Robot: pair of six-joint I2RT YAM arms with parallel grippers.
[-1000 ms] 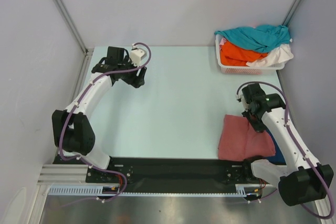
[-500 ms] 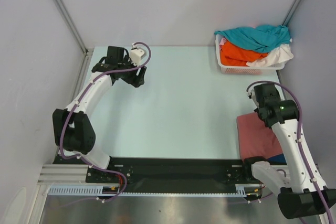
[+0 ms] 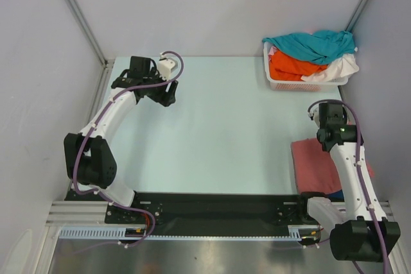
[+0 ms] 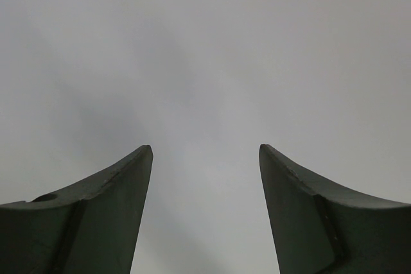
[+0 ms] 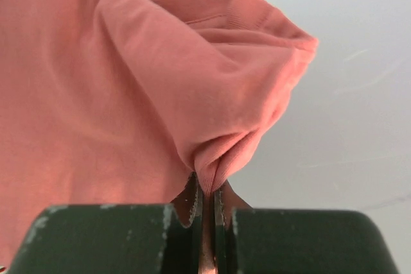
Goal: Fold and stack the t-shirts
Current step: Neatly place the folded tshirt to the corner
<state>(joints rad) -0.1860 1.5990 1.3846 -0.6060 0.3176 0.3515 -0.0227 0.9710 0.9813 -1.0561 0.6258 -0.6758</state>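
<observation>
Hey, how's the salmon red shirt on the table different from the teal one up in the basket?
The salmon-red shirt lies folded, mostly flat, on the table's near right. The teal shirt is crumpled on top of the pile in the white basket at the far right. The salmon-red shirt is pinched at one edge by the shut right end effector. Nothing touches the teal shirt. Both are plain, single-colour cloth.

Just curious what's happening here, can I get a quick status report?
Right pincer shut on salmon-red t-shirt. Left pincer open, empty. Nothing seen in the way.
</observation>
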